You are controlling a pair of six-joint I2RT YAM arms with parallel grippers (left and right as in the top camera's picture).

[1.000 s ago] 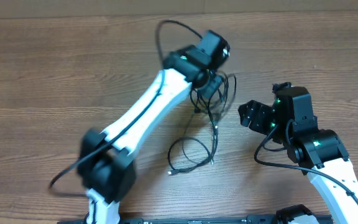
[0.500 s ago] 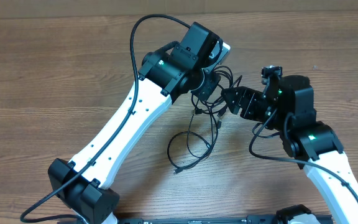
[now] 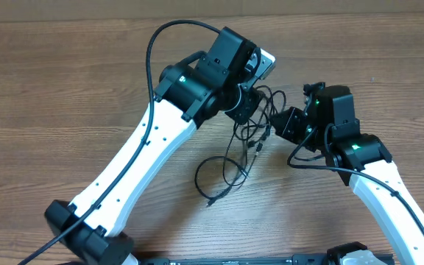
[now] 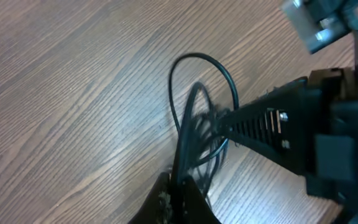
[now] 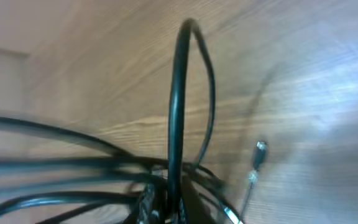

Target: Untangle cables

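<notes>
Cables (image 3: 256,131) got company
Bundle hung mid-scene, loops trailing near; left gripper (image 3: 243,104) pinched it tight, right gripper (image 3: 278,125) had slid in from the right to touch it, grip unclear. Pulling strands apart looked doable.

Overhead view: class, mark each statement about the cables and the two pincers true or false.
1. The left pincer grips the tangle of cables. True.
2. The right pincer sits far from the tangle. False: it is right beside it.
3. Every cable is lifted off the table. False: a loop rests on the wood.
4. The cables are black. True.
</notes>
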